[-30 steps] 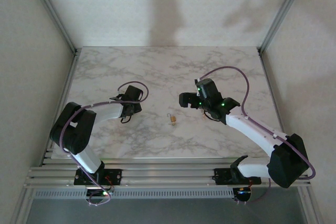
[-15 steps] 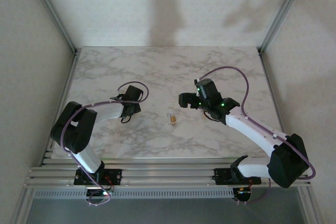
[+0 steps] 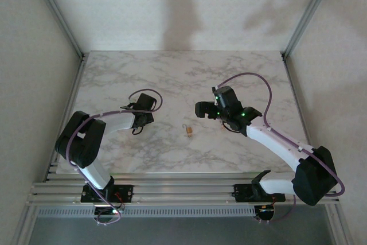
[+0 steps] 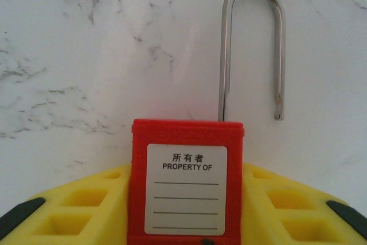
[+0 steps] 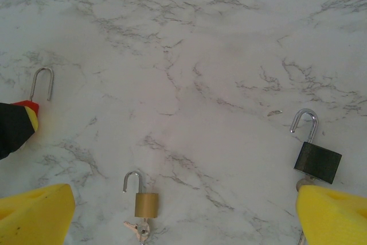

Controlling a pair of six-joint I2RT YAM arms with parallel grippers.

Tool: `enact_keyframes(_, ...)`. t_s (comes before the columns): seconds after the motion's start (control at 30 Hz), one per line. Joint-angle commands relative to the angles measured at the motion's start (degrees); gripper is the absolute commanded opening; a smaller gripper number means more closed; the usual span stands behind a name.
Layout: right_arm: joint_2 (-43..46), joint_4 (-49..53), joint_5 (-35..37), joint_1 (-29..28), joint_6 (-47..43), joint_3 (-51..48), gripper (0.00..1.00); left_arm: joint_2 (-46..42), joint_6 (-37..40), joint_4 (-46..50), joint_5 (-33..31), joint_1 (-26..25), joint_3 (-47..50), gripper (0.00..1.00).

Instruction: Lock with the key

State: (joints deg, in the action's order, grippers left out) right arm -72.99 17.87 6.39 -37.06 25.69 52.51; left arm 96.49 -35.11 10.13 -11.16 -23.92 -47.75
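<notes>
A red padlock with a white "PROPERTY OF" label lies on the marble table, its steel shackle swung open. My left gripper has its yellow fingers pressed against both sides of the red body. In the top view the left gripper sits left of centre. A small brass padlock, shackle open, lies with a key in its underside; it also shows mid-table. My right gripper hovers open above it, with the fingertips wide apart.
A black padlock with an open shackle lies to the right of the brass one. From the right wrist view the red padlock and the left gripper's dark finger sit at the left edge. Bare marble stretches beyond.
The left gripper's fingers have drawn in onto the red padlock. Both arms have barely moved, and the right gripper has stayed wide open.
</notes>
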Motion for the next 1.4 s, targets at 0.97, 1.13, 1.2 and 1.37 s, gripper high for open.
enact_keyframes(0.97,3.19,4.34,-15.85,4.17,5.48,3.35,0.99,-16.37,9.05,8.44,3.09,-16.48,-2.27,0.0)
enact_keyframes(1.13,4.07,2.83,-23.02,8.03,8.45,2.05,0.99,-19.21,12.79,9.43,4.12,-17.39,-3.01,0.0)
enact_keyframes(1.2,4.03,1.71,-26.06,9.59,10.01,1.29,0.99,-21.18,15.09,8.48,6.43,-17.43,-2.19,0.0)
enact_keyframes(1.37,2.42,-0.66,-32.26,11.55,12.53,0.62,0.96,-26.23,21.75,4.01,7.65,-18.22,1.77,0.0)
